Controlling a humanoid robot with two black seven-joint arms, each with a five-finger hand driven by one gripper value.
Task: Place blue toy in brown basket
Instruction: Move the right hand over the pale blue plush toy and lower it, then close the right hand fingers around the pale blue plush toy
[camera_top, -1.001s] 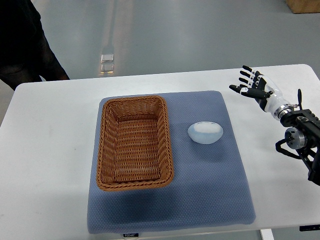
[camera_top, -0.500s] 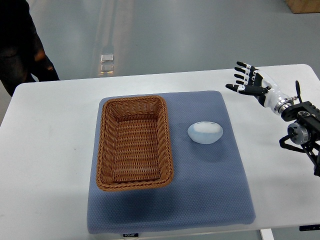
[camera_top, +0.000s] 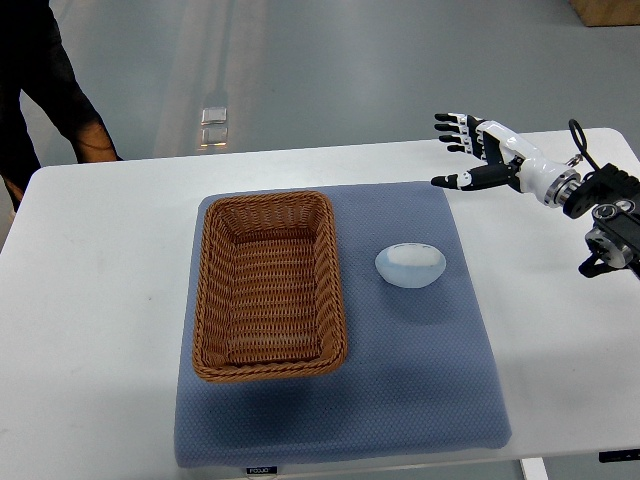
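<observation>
A pale blue egg-shaped toy (camera_top: 411, 265) lies on the blue-grey mat (camera_top: 400, 390), just right of the brown wicker basket (camera_top: 269, 284). The basket is empty. My right hand (camera_top: 462, 150) hovers over the far right corner of the mat, above and behind the toy, its fingers spread and holding nothing. Its arm reaches in from the right edge. No left arm shows.
The mat lies on a white table (camera_top: 100, 300). A person in dark clothes (camera_top: 40, 90) stands at the far left corner, beyond the table edge. Grey floor lies behind the table.
My right hand has moved left and away from me, from the table's right side to above the mat's far right corner. The person at the left has shifted slightly.
</observation>
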